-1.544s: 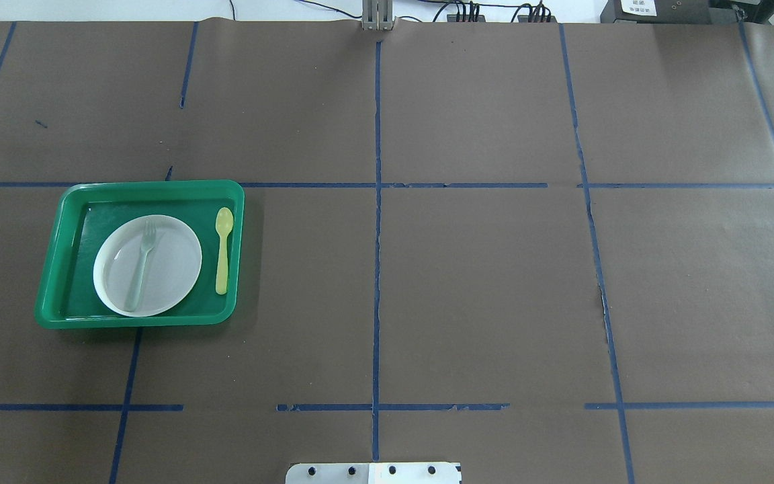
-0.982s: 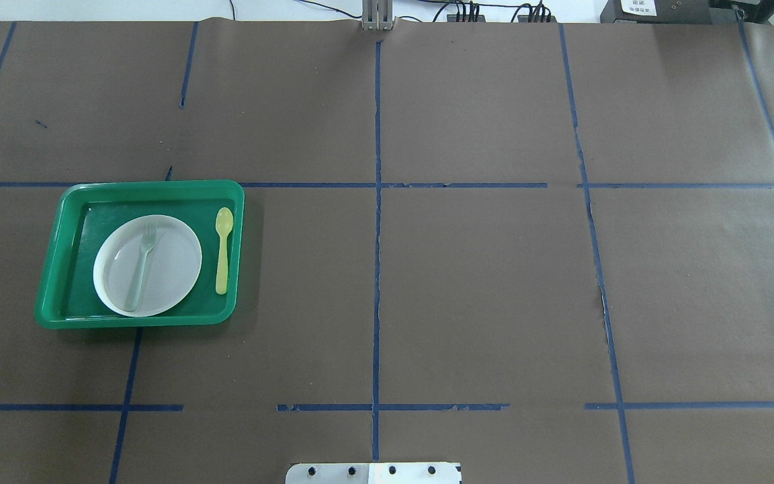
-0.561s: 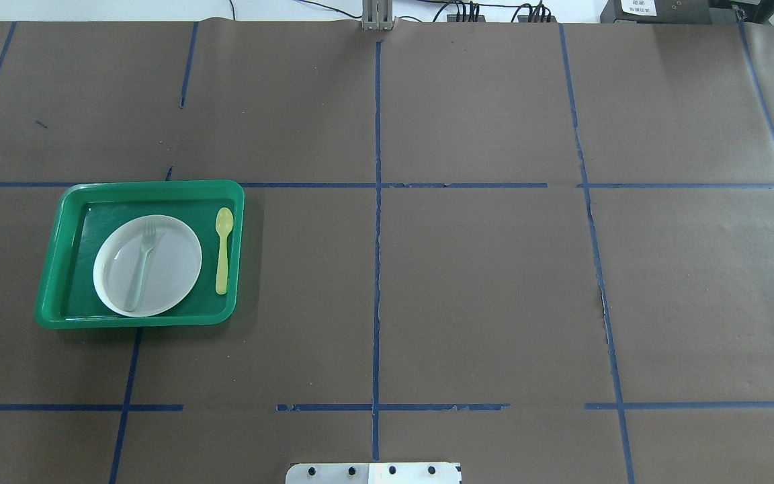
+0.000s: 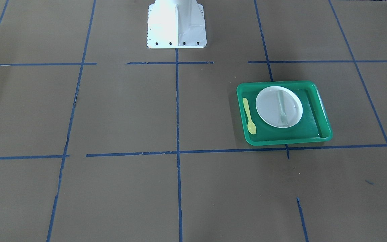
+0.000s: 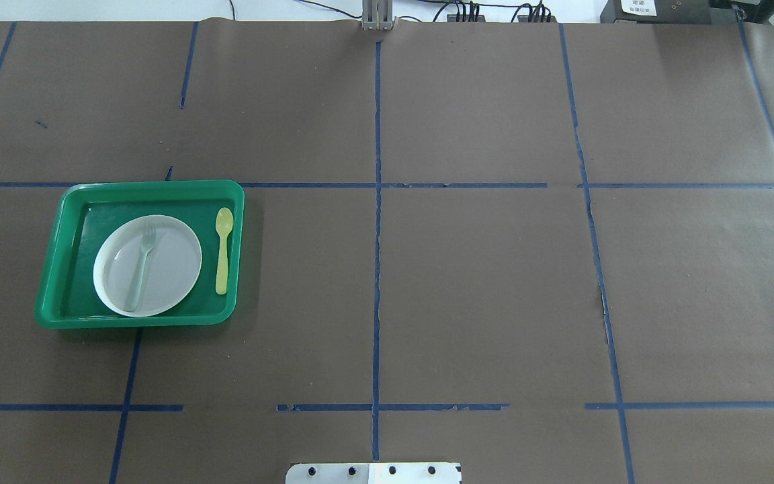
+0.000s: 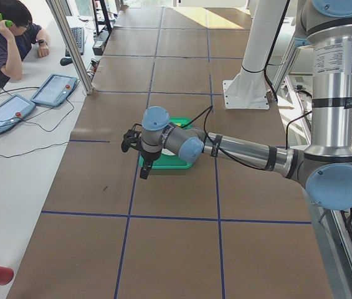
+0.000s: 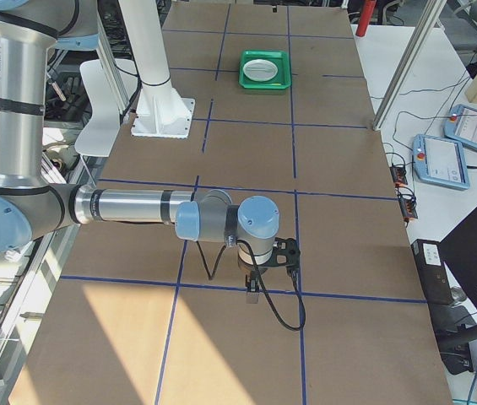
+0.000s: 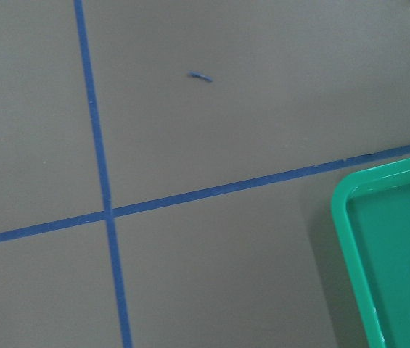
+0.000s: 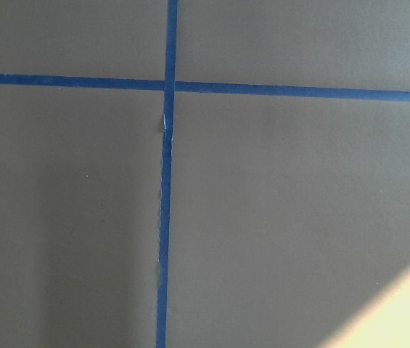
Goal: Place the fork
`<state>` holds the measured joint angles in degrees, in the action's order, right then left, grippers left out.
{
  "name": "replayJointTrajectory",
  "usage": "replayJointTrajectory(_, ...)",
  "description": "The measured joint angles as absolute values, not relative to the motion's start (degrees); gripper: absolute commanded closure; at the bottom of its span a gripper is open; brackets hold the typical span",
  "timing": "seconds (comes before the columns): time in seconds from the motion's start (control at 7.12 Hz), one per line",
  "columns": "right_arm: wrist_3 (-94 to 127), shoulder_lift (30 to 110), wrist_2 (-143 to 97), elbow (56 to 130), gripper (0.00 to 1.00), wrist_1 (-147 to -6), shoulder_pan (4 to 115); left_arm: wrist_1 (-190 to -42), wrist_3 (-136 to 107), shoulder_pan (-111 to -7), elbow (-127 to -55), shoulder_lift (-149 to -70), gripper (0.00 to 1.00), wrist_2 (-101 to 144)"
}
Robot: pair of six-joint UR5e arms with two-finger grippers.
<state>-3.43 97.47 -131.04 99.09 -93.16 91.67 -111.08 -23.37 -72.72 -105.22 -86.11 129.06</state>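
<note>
On the left side of the overhead view stands the green tray (image 5: 152, 186), and inside it is the white plate (image 5: 175, 269). The fork (image 5: 141, 265) lies flat across this plate, with the tines pointing away from the robot and the handle end near the plate's close rim. Nothing touches it. To the right of the plate, on the tray floor and apart from the plate, lies the yellow spoon (image 5: 223, 252), parallel to the fork. The left gripper (image 6: 138, 156) hangs just outside the tray, on the side toward the table's left end. It shows only in the side view, and its fingers are wide apart. Far to the right, the right gripper (image 7: 259, 278) hangs over bare table paper, well apart from the tray, and it is open too. In my judgement the fork is free of both grippers. If the plate is its goal, the placing looks finished. If not, the whole pick and place is left.
</note>
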Motion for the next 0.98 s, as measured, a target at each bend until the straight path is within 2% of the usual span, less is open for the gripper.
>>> replayJointTrajectory(0.56,-3.43,97.47,-131.05,99.07,0.00,-93.16,91.67,-117.12,-46.04,-55.28,-104.86,-89.85,0.00,120.38)
replayJointTrajectory(0.98,-3.43,97.47,-131.05,99.07,0.00,-93.16,91.67,-117.45,-56.08,-46.70,-103.59,-92.94,0.02,115.34)
